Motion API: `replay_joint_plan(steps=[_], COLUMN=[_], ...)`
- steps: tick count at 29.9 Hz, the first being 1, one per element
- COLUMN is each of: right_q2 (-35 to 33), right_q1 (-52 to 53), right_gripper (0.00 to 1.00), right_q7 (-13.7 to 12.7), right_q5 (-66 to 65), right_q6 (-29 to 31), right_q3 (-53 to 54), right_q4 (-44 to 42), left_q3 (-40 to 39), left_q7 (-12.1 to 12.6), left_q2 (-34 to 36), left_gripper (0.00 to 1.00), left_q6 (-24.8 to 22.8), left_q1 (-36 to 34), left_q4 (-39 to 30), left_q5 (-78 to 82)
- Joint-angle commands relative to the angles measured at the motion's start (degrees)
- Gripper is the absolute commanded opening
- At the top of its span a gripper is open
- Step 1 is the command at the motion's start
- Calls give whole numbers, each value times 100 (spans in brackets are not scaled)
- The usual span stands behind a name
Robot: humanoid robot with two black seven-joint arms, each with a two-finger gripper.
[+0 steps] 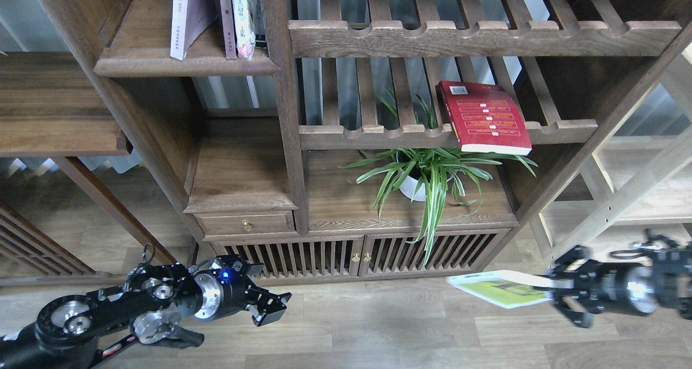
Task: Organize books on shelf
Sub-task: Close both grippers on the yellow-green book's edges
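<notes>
The right gripper (549, 293) clamps the white paperback with a yellow-green cover (500, 290), held nearly flat above the grey-brown plank floor (378, 331). The left gripper (270, 307) hangs with fingers spread, holding nothing. A glossy red paperback with yellow text bands (484, 118) lies overhanging the slatted rack's scalloped front rail (378, 136). A pale lavender-white paperback (186, 18) leans on the solid dark-brown shelf (184, 64) near its front lip.
</notes>
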Motion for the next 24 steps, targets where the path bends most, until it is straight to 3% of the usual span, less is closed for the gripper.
replay_joint_plan(steps=[1, 7, 11, 15, 21, 24], right_q2=[624, 1205, 1486, 1662, 1795, 1865], right_q1=[-257, -318, -318, -275, -178, -46], right_gripper=[2, 2, 2, 2, 2, 2], right_q7=[0, 0, 0, 0, 0, 0], right_q5=[2, 11, 11, 19, 46, 46], right_q6=[-21, -12, -12, -4, 23, 32], right_q3=[251, 242, 216, 207, 154, 172], right_q4=[-225, -533, -551, -578, -560, -534], left_q3=[61, 719, 1238, 1310, 1319, 1258], left_q7=[42, 270, 279, 271, 122, -133], left_q2=[-126, -355, -495, -689, -979, -1076], left_gripper=[87, 89, 90, 90, 89, 88], left_q6=[-111, -533, -883, -1236, -1553, -1553], left_q1=[-117, -669, -1241, -1365, -1357, -1357], left_q4=[1, 71, 185, 247, 572, 695], left_q5=[51, 86, 60, 69, 182, 384])
